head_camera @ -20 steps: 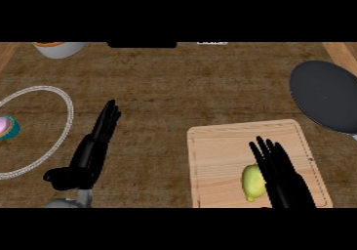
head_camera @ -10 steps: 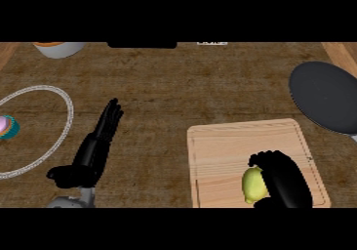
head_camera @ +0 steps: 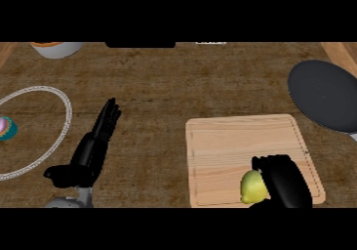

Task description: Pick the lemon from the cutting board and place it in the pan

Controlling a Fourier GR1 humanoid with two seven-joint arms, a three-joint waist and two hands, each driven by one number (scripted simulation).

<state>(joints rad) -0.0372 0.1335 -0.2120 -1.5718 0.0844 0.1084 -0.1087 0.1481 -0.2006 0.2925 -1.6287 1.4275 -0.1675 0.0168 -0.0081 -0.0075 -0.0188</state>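
Note:
A yellow-green lemon (head_camera: 252, 187) lies on the pale wooden cutting board (head_camera: 239, 141), near its front edge. My right hand (head_camera: 286, 180) is curled round the lemon from its right side. The dark grey pan (head_camera: 327, 96) lies at the far right, beyond the board, with nothing in it. My left hand (head_camera: 91, 151) rests open on the counter left of the board, fingers straight and pointing away.
A glass-rimmed plate (head_camera: 55, 105) sits at the left edge with a pink and teal cupcake (head_camera: 3, 129) on it. A grey bowl (head_camera: 57, 48) with orange contents stands at the back left. The brown counter runs between plate and board.
My right hand's fingers, straight over the board a second ago, have curled in and closed round the lemon. The left hand has not moved.

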